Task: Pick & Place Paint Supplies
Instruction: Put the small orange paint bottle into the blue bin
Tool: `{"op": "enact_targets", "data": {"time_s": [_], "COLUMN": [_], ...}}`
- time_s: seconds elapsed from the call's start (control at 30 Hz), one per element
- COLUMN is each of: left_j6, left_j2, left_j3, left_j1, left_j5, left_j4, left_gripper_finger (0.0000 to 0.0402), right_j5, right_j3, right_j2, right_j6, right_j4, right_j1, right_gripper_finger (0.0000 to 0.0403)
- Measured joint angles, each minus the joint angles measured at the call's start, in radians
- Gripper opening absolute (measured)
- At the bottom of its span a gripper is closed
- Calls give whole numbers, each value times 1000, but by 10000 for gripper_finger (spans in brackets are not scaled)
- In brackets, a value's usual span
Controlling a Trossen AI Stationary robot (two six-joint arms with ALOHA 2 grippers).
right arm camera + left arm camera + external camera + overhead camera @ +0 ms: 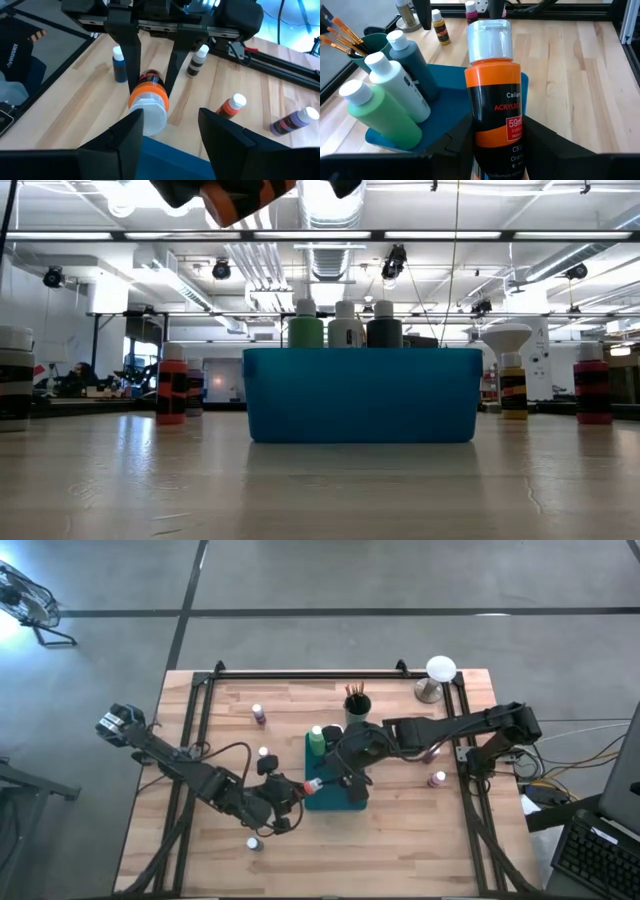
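Note:
An orange paint bottle with a white cap is held in the air at the left edge of the teal tray. My left gripper, which comes from the table's left, is shut on it. My right gripper faces it from the right and is open. Its fingers stand on either side of the cap, and I cannot tell whether one touches it. A green bottle, a white one and a dark one stand upright in the tray. My left gripper pinches the lower body of the orange bottle between its two fingers, on opposite sides of the label. The fingers come from the table's left, slanting down. The bottle is lifted clear, tilted, with its cap pointing away toward my right gripper.
A dark cup of brushes stands behind the tray, and a white-domed object is at the far right. Loose bottles stand on the wood. Black rails run along the table's sides.

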Motion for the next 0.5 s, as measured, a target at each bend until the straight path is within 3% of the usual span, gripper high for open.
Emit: {"op": "enact_targets", "data": {"time_s": [0.5], "left_j6": [12], "left_j2": [1], "left_j3": [0], "left_j1": [22], "left_j5": [14], "left_j4": [-1], "left_gripper_finger": [133], "right_j5": [-43], "right_j3": [-2], "right_j2": [-4], "right_j6": [28], "right_j4": [-36], "right_j1": [11], "right_gripper_finger": [179]}}
